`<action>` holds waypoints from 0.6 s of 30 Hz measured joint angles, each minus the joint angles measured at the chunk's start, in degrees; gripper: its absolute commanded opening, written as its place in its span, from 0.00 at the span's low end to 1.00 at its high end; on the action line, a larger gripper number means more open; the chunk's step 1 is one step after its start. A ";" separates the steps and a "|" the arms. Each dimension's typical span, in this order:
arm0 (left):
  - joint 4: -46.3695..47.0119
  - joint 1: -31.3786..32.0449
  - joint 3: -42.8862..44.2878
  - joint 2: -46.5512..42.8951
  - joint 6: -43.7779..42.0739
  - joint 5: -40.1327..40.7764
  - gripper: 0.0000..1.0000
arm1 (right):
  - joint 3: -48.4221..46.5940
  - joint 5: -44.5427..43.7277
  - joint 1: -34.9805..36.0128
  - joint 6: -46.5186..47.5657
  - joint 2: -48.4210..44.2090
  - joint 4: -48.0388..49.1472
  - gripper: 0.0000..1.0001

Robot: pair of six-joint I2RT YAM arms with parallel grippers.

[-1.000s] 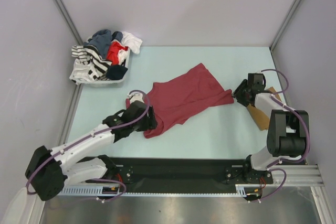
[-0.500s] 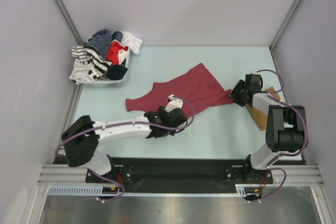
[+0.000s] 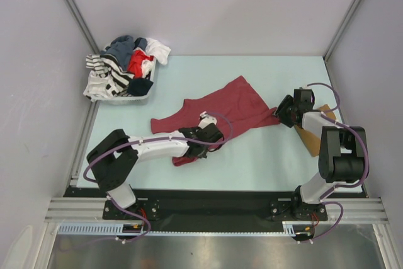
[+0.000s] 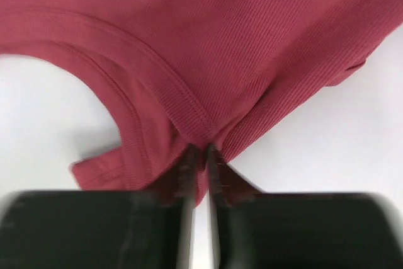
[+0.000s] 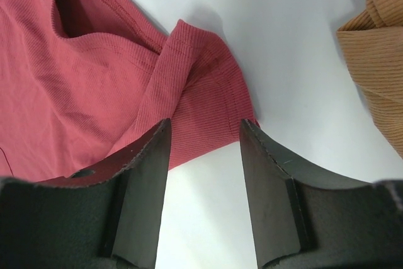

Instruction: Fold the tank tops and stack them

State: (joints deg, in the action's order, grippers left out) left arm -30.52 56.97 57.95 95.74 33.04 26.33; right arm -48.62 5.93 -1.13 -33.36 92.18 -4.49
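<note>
Along the near armhole edge of the maroon tank top [image 3: 234,106], we see the left gripper [image 4: 200,150] clamped on a pinch of cloth. Over its right corner, the right gripper [image 5: 204,131] straddles the hem, jaws apart. Just beyond lies the tan tank top [image 5: 378,61].

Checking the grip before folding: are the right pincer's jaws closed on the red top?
No, the right pincer stands open, its jaws spread apart over the corner of the red top.

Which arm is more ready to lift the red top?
Left, probably: the left claw pinches the maroon tank top at its hemmed edge. The right claw hangs open around a corner, gripping nothing.
</note>
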 measured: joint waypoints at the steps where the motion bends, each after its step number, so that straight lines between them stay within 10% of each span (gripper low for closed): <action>1: 0.42 -0.48 -0.50 -0.02 0.09 -0.87 0.00 | 0.00 0.00 0.04 0.00 0.00 0.09 0.53; 18: 7.30 -21.29 -9.09 -18.36 -1.66 -20.26 0.00 | 0.00 0.96 0.66 1.07 0.13 0.46 0.55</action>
State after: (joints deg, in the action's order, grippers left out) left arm -23.22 35.68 48.86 77.38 31.38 6.07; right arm -48.62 6.90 -0.47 -32.29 92.31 -4.03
